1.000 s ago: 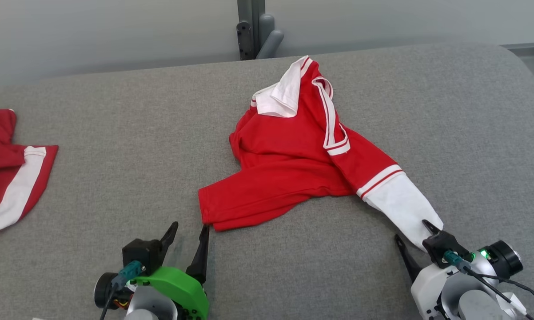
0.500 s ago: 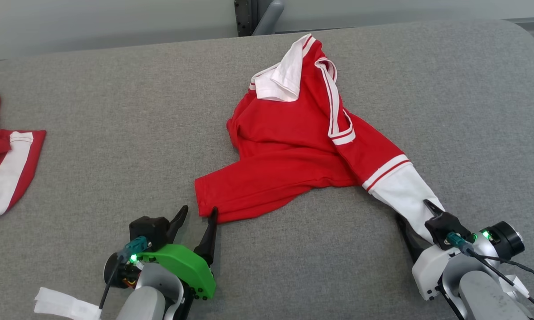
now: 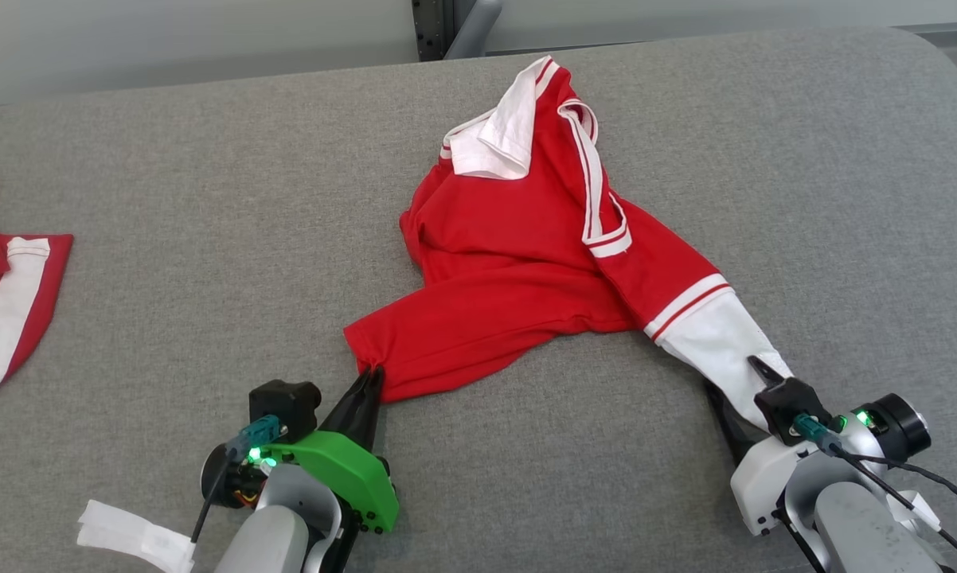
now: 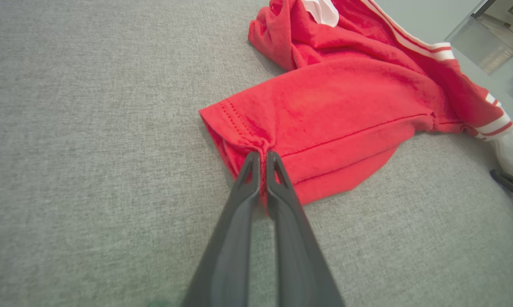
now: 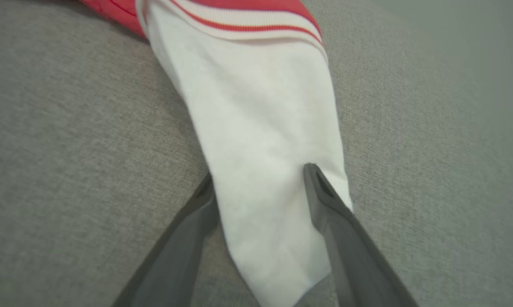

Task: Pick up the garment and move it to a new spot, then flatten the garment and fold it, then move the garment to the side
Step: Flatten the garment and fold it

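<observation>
Red garment (image 3: 518, 270), white collar and white sleeve ends, lies bunched around the middle of the grey-clothed counter (image 3: 208, 199). Collar end points at the far edge, near it.

Left claw (image 3: 367, 378): pressed together, pinching the red hem corner nearest the robot; cloth puckers at the tips in the left wrist view (image 4: 258, 155).

Right claw (image 3: 733, 378): spread, one finger on each side of the white sleeve end, which lies flat between them (image 5: 260, 172). No pinch there yet.

Progress, as judged: at the very start. One grip made and the second only lined up, with the garment not lifted, flattened, folded or set aside.

Room:
- Wide bare cloth to the left, up to a second red-and-white garment (image 3: 9, 294) at the left edge. Best keep away from it.
- Bare cloth to the right as far as the rounded far-right corner.
- Dark post (image 3: 447, 28) stands beyond the far edge, behind the collar.
- White strip (image 3: 132, 537) lies beside the left arm.
- Near edge not visible.
</observation>
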